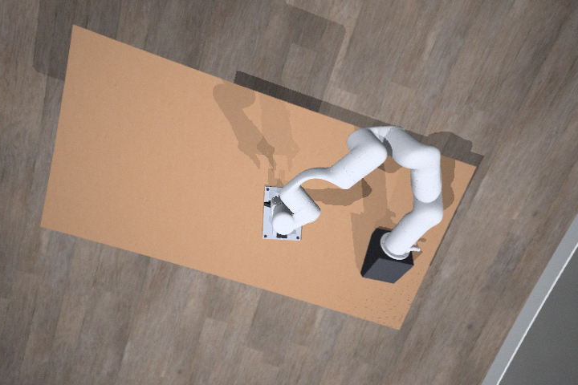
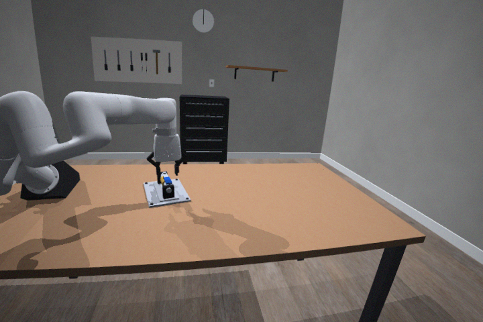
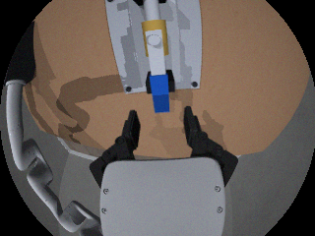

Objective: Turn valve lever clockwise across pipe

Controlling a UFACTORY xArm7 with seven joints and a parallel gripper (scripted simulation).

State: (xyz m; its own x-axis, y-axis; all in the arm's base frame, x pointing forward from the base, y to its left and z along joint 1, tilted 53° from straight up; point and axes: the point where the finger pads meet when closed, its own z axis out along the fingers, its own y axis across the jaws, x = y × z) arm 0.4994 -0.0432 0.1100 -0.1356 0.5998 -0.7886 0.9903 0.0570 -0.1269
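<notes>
Valve lever is sitting just ahead of the spread, empty gripper, still lying along the pipe. Looks stiff and flat; I'm guessing pushing its blue tip is easiest.

A big orange-brown table with black legs stands on a wooden floor. A gray metal plate lies flat on the table. The robot's black base block sits on the table too, well apart from the plate.
</notes>
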